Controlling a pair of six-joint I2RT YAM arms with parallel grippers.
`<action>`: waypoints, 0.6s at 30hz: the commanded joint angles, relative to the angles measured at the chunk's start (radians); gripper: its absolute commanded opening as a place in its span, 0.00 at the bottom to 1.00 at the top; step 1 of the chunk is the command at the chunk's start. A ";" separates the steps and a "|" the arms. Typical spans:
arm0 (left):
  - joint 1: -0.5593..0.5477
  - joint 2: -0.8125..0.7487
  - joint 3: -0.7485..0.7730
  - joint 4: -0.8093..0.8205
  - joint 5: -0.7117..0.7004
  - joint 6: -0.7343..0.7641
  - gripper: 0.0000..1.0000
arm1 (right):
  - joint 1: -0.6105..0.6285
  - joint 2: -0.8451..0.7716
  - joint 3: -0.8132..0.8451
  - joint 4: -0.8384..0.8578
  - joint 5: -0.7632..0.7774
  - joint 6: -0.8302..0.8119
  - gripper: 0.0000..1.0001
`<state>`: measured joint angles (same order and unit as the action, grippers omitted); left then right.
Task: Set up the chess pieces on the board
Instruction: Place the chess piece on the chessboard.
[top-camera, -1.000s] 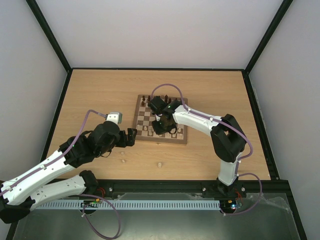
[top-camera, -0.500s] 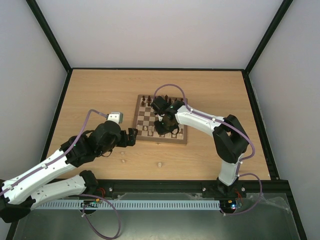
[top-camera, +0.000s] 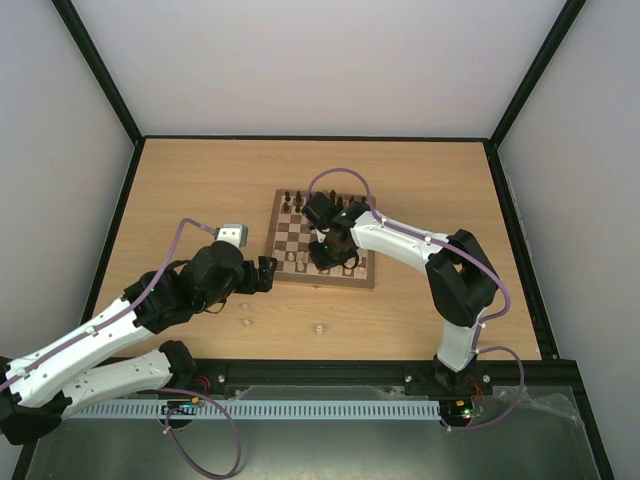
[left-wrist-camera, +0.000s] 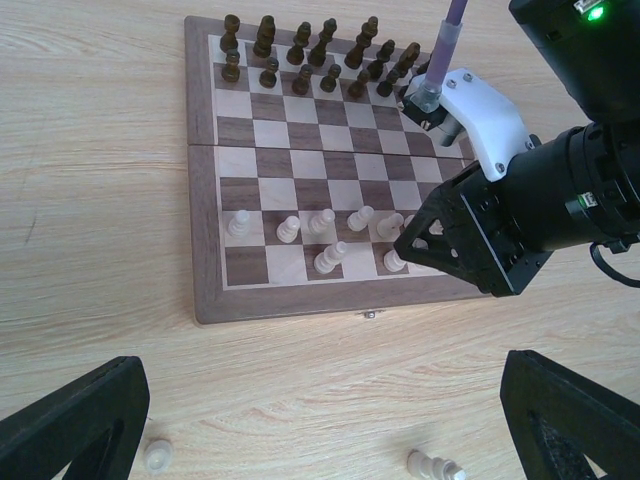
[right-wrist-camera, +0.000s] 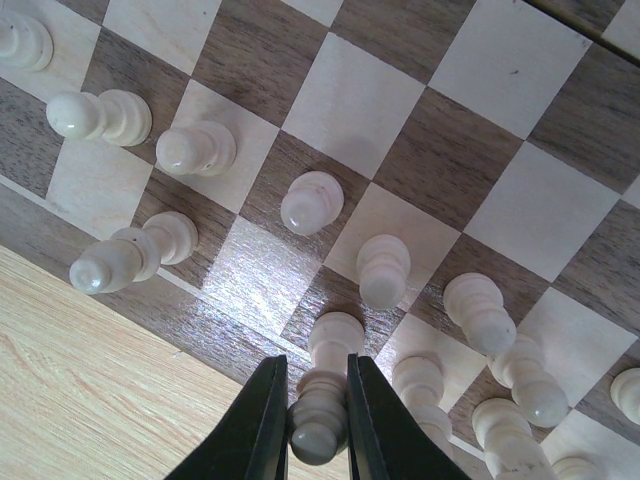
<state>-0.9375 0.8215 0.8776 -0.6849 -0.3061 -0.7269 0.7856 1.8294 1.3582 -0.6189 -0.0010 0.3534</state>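
The right tool pinches a pale chess piece over the board, at its near edge among other pale pieces; the left tool gapes wide above the tabletop

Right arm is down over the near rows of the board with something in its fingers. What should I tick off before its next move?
1. Grip: ok. The right gripper is shut on a pale piece.
2. Square beneath that piece: cannot tell. The fingers and the piece hide it.
3. Room around it: not ok. The neighbouring pieces stand very close to it on the board.
4. Other arm: ok. The left gripper is open, empty and off the board.
5. All pale pieces on the board: not ok. Three loose pieces lie on the table.
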 joint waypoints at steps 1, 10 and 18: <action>-0.001 0.003 -0.011 0.016 0.001 0.003 0.99 | -0.003 -0.025 -0.017 -0.020 -0.020 -0.016 0.02; -0.001 0.006 -0.010 0.018 0.001 0.003 0.99 | -0.003 -0.013 0.016 -0.023 -0.042 -0.021 0.02; 0.000 0.007 -0.014 0.019 -0.001 0.003 0.99 | -0.004 0.015 0.059 -0.034 -0.061 -0.027 0.02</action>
<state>-0.9375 0.8238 0.8749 -0.6781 -0.3058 -0.7269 0.7853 1.8297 1.3788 -0.6201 -0.0380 0.3420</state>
